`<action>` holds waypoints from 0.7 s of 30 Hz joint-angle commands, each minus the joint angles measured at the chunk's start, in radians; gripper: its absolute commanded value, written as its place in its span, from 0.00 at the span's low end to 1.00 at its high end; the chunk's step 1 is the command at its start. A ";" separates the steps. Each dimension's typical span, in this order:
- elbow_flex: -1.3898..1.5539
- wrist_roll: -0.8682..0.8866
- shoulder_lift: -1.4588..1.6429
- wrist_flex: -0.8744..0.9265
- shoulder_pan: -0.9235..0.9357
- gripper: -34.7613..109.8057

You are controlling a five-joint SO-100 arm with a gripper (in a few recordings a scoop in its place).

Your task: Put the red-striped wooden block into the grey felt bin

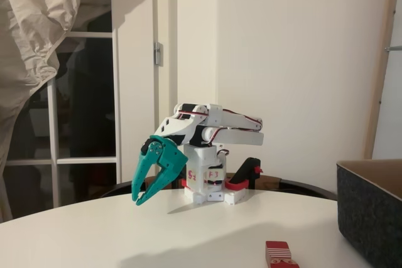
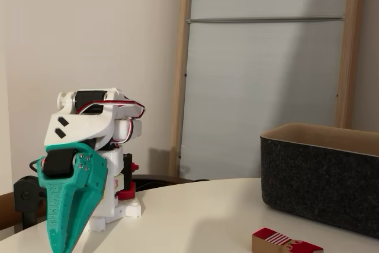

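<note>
In a fixed view from the front, you see your white arm folded low over its base, with the teal gripper hanging off its left end and pointing down toward the white round table. Its two fingers are spread a little at the middle and draw close at the tips, which hang well above the tabletop and hold nothing. The red-striped wooden block lies flat on the table at the bottom edge of the picture, well to the right of the gripper and apart from it, its red top up and its red and white stripes facing you. The grey felt bin stands at the right edge, near the block but not touching it, with its tan inside showing above the rim. In the other fixed view, which looks from the side, your gripper fills the lower left corner, pointing down, and from here the fingers overlap so you cannot tell how far apart they are. The red-striped wooden block lies on the table at the bottom, right of centre, and the grey felt bin stands upright just behind and to the right of it.
</note>
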 commanded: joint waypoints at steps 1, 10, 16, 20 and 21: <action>0.012 -0.002 0.032 0.005 0.011 0.24; -0.031 0.129 0.032 0.002 0.011 0.29; -0.173 0.233 0.023 0.002 0.018 0.31; -0.304 0.313 -0.005 0.000 0.021 0.34; -0.341 0.328 -0.023 0.000 0.021 0.34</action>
